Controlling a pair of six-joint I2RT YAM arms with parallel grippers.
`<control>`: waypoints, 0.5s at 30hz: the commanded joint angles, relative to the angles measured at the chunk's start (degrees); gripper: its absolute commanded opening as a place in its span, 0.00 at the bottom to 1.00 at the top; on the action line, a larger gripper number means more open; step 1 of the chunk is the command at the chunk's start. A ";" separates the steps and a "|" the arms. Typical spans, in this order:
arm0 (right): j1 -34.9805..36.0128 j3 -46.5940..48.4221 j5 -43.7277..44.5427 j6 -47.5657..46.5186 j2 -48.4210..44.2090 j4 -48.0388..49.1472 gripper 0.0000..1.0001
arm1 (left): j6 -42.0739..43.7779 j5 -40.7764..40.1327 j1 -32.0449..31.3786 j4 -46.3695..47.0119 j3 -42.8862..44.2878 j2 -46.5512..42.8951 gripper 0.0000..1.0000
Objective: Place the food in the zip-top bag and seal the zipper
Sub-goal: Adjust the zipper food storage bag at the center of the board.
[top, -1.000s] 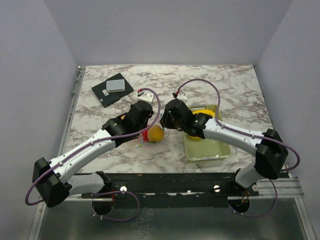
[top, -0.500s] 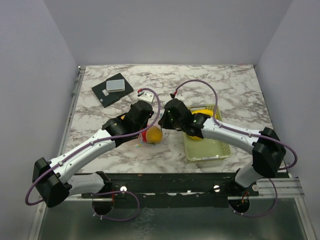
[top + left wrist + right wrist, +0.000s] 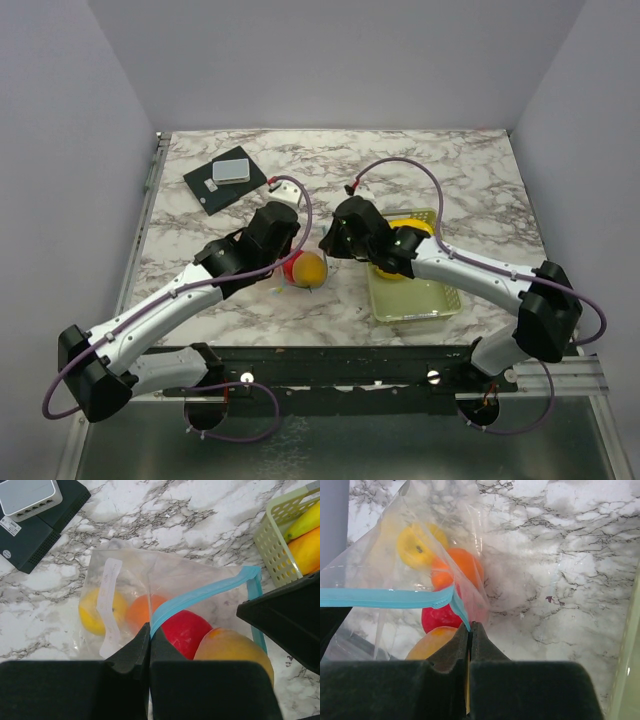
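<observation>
**Both arms at the bag's mouth.** The bag (image 3: pixel 165 575) lies on the table (image 3: pixel 190 510) just left of the basket (image 3: pixel 277 540).

- **What has changed:** the right gripper (image 3: pixel 469 629) has just closed. Its jaws, apart a second ago, are now pressed together on one rim of the open mouth, partway along the zipper.
- **Left side:** the left gripper (image 3: pixel 150 630) is clamped on the opposite rim of the mouth, jaws together, as it was a second ago. The bag has barely shifted on the table meanwhile.
- **In the bag:** a lemon (image 3: pixel 92 612), an orange ball (image 3: pixel 141 612), an apple (image 3: pixel 184 629) and a larger orange-yellow piece (image 3: pixel 232 650), which lies right at the mouth.
- **The mouth:** the blue strip bows into a loop between the two grips, so the mouth appears unsealed.
- **In the basket:** a banana (image 3: pixel 302 521) and another orange-yellow piece (image 3: pixel 305 552).

**Reading:** with both rims now held, the mouth can be pulled open, which is the footing needed for putting food in. Whether the basket's pieces are meant for the bag too cannot be told. The big piece at the mouth may hinder the seal.
</observation>
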 commanded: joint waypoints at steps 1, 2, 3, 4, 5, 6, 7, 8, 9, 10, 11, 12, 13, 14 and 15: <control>-0.19 -0.37 -0.41 -0.97 -3.46 -3.80 0.01 | -1.43 2.08 -0.35 -1.57 0.19 -3.50 0.00; -0.19 -0.32 -0.55 -1.22 -4.05 -4.26 0.01 | -1.62 2.41 -0.29 -2.28 0.59 -3.57 0.00; -0.19 -0.34 -0.67 -1.40 -4.64 -4.67 0.01 | -1.82 2.76 -0.35 -3.09 0.97 -3.59 0.00; -0.19 -0.28 -0.81 -1.58 -5.30 -5.13 0.01 | -2.18 3.27 -0.37 -3.83 1.34 -3.58 0.00; -0.19 -0.26 -0.91 -1.97 -5.92 -5.55 0.01 | -2.55 3.93 -0.35 -4.41 1.54 -3.70 0.00; -0.19 -0.19 -1.16 -2.44 -6.51 -5.97 0.01 | -2.94 4.62 -0.33 -4.81 1.61 -4.10 0.00; -0.19 -0.03 -1.50 -3.11 -7.05 -6.53 0.01 | -3.38 5.31 -0.32 -4.99 1.66 -4.52 0.00; -0.19 0.18 -1.73 -3.49 -7.64 -7.14 0.01 | -3.75 5.93 -0.35 -5.21 1.74 -5.07 0.00; -0.19 0.37 -2.19 -3.91 -8.08 -7.71 0.01 | -3.98 6.56 -0.35 -5.52 1.94 -5.48 0.00; -0.19 0.71 -2.50 -4.27 -8.45 -8.47 0.01 | -4.20 7.15 -0.37 -5.95 2.51 -5.85 0.00; -0.19 1.09 -2.78 -4.60 -8.87 -9.27 0.01 | -4.38 7.61 -0.35 -6.37 3.11 -6.05 0.00; -0.19 1.54 -3.06 -4.98 -9.28 -10.22 0.01 | -4.56 7.97 -0.37 -7.02 3.72 -6.04 0.00; -0.19 1.84 -3.18 -5.32 -9.72 -10.99 0.01 | -4.69 8.26 -0.37 -7.66 4.32 -6.03 0.00; -0.19 2.19 -3.17 -5.61 -10.15 -11.87 0.01 | -4.72 8.40 -0.33 -8.19 4.79 -5.96 0.00; -0.19 2.51 -3.15 -5.88 -10.61 -12.71 0.01 | -4.88 8.66 -0.31 -8.66 5.19 -5.98 0.00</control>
